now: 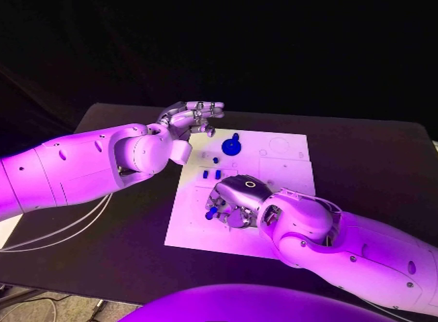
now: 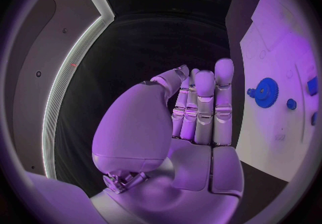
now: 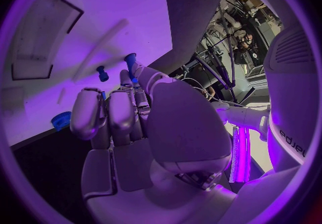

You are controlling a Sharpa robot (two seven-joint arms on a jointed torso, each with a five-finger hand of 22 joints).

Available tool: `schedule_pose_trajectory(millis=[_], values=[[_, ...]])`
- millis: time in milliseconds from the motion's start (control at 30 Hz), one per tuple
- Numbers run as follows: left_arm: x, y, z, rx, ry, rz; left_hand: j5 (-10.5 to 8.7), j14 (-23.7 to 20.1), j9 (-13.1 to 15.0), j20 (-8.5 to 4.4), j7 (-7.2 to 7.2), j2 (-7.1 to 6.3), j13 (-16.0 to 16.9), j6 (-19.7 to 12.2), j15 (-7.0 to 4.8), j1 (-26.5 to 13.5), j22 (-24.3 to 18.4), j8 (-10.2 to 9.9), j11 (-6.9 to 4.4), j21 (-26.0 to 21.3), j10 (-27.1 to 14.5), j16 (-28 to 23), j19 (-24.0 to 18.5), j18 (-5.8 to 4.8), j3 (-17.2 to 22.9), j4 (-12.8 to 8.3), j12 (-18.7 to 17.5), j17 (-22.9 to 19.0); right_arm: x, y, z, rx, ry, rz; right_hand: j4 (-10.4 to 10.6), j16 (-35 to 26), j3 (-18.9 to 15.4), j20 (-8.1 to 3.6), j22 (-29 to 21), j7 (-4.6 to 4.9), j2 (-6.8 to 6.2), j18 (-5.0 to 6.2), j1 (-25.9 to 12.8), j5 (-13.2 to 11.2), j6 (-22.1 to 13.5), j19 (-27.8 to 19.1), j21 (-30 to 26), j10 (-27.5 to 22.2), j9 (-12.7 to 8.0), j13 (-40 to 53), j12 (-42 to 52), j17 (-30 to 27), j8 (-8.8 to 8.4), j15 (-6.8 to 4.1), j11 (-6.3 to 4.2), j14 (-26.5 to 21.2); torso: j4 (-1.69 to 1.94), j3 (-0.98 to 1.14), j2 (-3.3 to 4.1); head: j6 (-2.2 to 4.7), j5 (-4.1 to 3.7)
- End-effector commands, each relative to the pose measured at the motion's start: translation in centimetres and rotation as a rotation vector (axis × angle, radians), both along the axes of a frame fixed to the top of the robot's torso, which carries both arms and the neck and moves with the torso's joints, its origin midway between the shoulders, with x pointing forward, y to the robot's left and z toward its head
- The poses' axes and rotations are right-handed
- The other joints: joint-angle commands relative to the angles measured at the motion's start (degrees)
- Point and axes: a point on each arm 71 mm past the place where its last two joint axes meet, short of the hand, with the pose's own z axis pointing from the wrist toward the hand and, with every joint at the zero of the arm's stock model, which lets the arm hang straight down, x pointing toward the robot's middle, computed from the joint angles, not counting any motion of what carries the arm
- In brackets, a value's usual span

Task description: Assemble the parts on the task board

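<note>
Currently your right hand (image 1: pixel 240 200) is raised over the near part of the task board (image 1: pixel 282 176), fingers curled around a small blue part (image 1: pixel 212 212), likely to seat it. Your left hand (image 1: pixel 190 119) hovers off the board's far-left corner, fingers apart, holding nothing, probably keeping clear. Count: one blue gear (image 1: pixel 232 145) and three small blue pieces (image 1: pixel 212 174) on the board.
</note>
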Motion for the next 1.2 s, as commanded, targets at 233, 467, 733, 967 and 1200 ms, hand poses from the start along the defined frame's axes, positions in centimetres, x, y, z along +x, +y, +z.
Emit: schedule_pose_trajectory(millis=[233,467,733,967,1200], values=[[-0.1,-0.3,0.1,-0.010,-0.006,-0.022,-0.01,-0.4,-0.1,0.14,-0.03,0.13,0.1,-0.1,0.16,0.4,-0.1,0.4,-0.01,-0.4,-0.3,-0.3,-0.3,0.94,-0.4,-0.1,0.2,-0.1,-0.6,0.8,-0.4,-0.049,-0.016,0.024,0.6,-1.1,-0.3,1.00,-2.0,1.11,-1.71,-0.60,-3.7,0.9,-3.6,-1.6,-1.2,-2.7,-0.8,-0.4,-2.9,-1.9,-1.87,1.21,-0.26,0.9,0.03,-0.06,-0.03,-0.06,-0.10],[-0.1,-0.2,0.1,-0.009,-0.005,-0.023,-0.01,-0.4,-0.1,0.14,-0.03,0.13,0.1,-0.1,0.16,0.4,-0.1,0.4,-0.01,-0.4,-0.3,-0.3,-0.3,0.94,-0.4,-0.1,0.2,-0.1,-0.4,0.7,-0.2,-0.010,-0.040,-0.003,0.7,-5.0,-4.7,2.41,-9.1,0.23,-3.71,0.97,-5.8,0.5,-12.8,-6.4,-6.5,-11.8,-0.9,-0.2,-2.6,-7.2,-1.82,2.49,1.32,-0.6,-0.02,0.01,-0.03,0.01,-0.13],[-0.1,-0.2,0.1,-0.009,-0.001,-0.026,0.00,-0.5,-0.1,0.15,-0.03,0.22,0.1,-0.1,0.17,0.4,-0.2,0.4,0.00,-0.6,-0.4,-0.4,-0.4,0.96,-0.5,-0.1,0.4,-0.3,-0.6,-0.7,1.0,0.105,-0.086,-0.044,0.6,-6.3,-7.4,2.59,-10.7,0.41,-3.52,1.25,-5.3,1.3,-13.3,-7.0,-7.8,-13.2,-0.8,0.0,-1.0,-8.8,-1.66,2.55,1.42,-0.9,-0.03,0.13,-0.03,0.38,-0.44],[-0.2,0.2,-0.1,-0.004,0.006,-0.024,0.00,-0.5,-0.1,0.15,-0.02,0.22,0.1,-0.1,0.17,0.4,-0.2,0.4,0.01,-0.7,-0.4,-0.5,-0.4,0.98,-0.5,-0.1,0.4,-0.4,-0.2,-6.3,3.9,0.184,-0.030,-0.179,1.9,-3.3,-9.7,1.64,-5.5,1.09,-2.74,0.12,-5.7,4.6,-10.0,-3.0,-4.1,-6.0,-0.5,0.5,4.0,-5.1,-1.06,1.21,-0.34,0.6,-0.47,-0.04,-0.33,1.05,-1.67],[-0.4,0.6,-0.2,0.000,0.008,-0.020,0.00,-0.5,-0.1,0.15,-0.02,0.22,0.1,-0.1,0.17,0.4,-0.2,0.4,0.01,-0.7,-0.4,-0.5,-0.4,0.98,-0.5,-0.1,0.4,-0.4,0.2,-13.4,4.3,0.120,0.100,-0.404,4.8,4.3,-11.7,-0.05,4.6,-0.17,-3.42,-2.01,-8.8,5.0,-5.5,3.1,3.0,10.1,0.1,5.0,12.1,4.7,0.80,-0.80,-3.12,2.9,-1.47,-0.14,-0.65,1.77,-3.88]])
